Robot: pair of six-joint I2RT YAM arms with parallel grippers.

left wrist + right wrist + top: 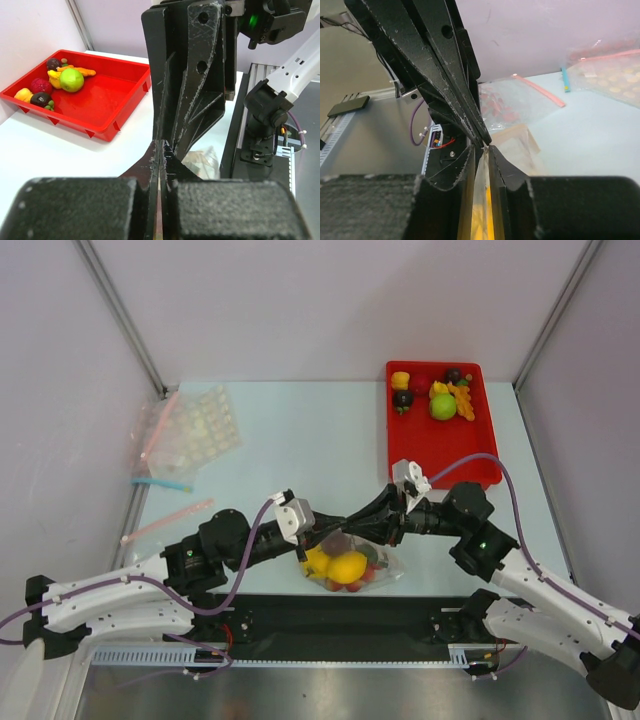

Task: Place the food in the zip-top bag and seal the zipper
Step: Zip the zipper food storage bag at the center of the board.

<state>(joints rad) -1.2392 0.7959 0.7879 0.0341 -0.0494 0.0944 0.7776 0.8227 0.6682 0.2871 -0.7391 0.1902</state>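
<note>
The zip-top bag hangs low near the table's front edge, with yellow peppers and small red food pieces inside. Both grippers meet at its top edge. My left gripper is shut on the zipper strip, which is pinched thin between its fingers. My right gripper faces it tip to tip, jaws slightly apart, and the bag's clear film hangs loose in the gap with yellow showing below. More food lies in the red tray.
The red tray stands at the back right. At the left lie spare clear bags and a white dimpled sheet, a blue strip and a pink strip. A black rail runs along the near edge.
</note>
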